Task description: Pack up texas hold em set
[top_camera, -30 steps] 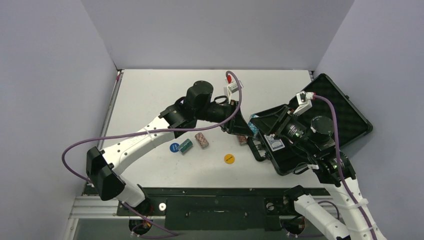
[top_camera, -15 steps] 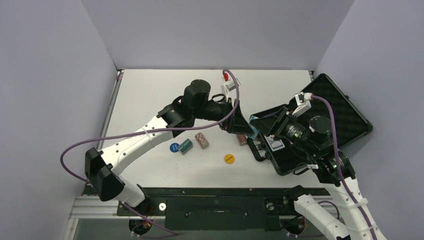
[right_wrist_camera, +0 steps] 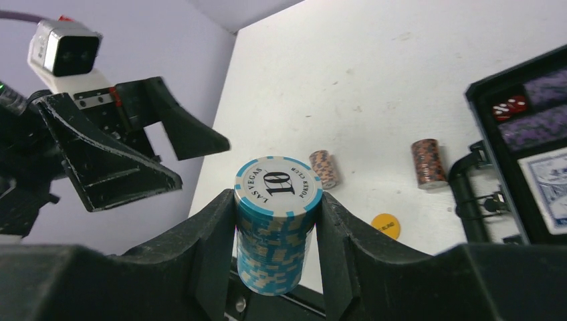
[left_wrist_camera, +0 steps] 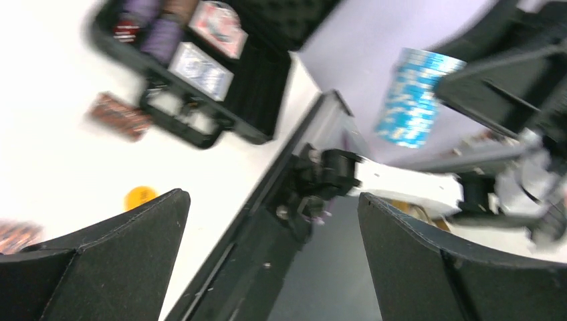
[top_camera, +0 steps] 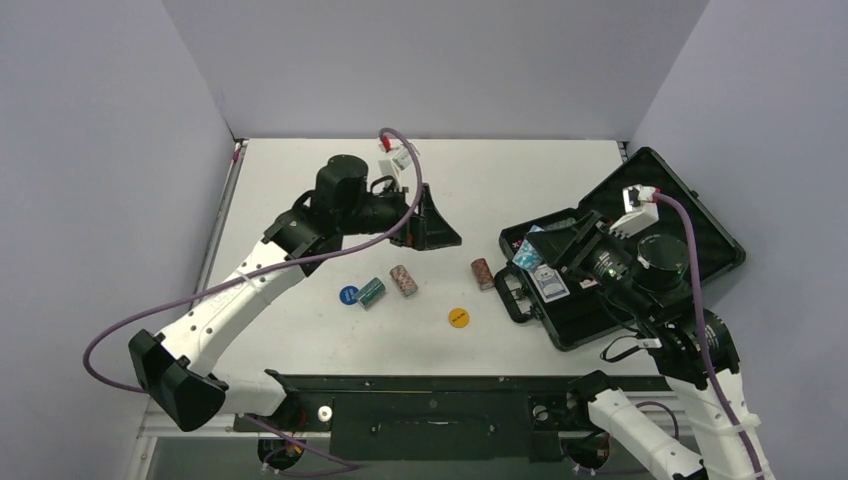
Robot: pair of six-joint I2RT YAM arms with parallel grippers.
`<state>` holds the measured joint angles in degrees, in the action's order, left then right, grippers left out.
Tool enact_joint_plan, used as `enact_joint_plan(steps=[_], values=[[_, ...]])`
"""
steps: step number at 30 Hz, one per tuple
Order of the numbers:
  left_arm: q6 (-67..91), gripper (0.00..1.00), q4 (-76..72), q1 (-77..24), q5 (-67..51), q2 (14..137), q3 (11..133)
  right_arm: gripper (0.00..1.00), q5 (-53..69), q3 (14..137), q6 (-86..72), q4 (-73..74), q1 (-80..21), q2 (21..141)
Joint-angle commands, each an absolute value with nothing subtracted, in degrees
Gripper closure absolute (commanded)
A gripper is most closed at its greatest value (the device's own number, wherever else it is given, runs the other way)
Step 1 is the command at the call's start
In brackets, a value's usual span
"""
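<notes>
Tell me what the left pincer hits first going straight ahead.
Probably the black joint at the right arm's base, centred ahead of the open left pincer; depth is unclear. The pale blue poker chip stack sits aside.

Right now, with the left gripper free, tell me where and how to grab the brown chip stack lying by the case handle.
Come straight down with the left gripper, open and empty. The brown chip stack lies on its side like a roll, so close on its two flat end faces; that should keep the loose chips pressed together. The case handle sits close beside it.
</notes>
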<state>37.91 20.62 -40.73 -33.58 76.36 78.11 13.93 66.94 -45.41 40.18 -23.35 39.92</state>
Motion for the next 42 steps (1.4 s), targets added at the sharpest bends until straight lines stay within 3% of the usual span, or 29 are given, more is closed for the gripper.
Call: enact_joint_plan(steps=[1,6,10,21,29,33,42], values=[[30.5,0.04,34.4,-35.7,-14.8,72.2,79.8,1.0,0.1,69.6,-45.9,45.1,-23.7,38.0],[26.6,0.04,44.3,-29.3,7.8,67.5,77.2,1.0,-11.2,66.8,-50.5,51.4,-23.7,35.9],[26.6,0.04,46.6,-28.9,18.9,64.9,71.0,1.0,-16.6,66.8,-53.4,57.3,-23.7,36.5],[25.1,0.04,41.0,-30.0,22.7,56.7,47.9,1.0,-23.5,70.8,-57.7,69.3,-23.7,41.5],[24.1,0.04,39.7,-31.8,29.4,52.5,47.4,1.0,-21.9,66.9,-62.7,70.4,-23.7,41.8],[25.2,0.04,40.3,-33.9,38.8,47.3,46.9,1.0,-22.1,65.3,-64.5,72.8,-23.7,45.0],[24.2,0.04,38.9,-36.0,41.8,41.7,45.4,1.0,-20.9,56.7,-66.4,66.9,-22.3,48.2]])
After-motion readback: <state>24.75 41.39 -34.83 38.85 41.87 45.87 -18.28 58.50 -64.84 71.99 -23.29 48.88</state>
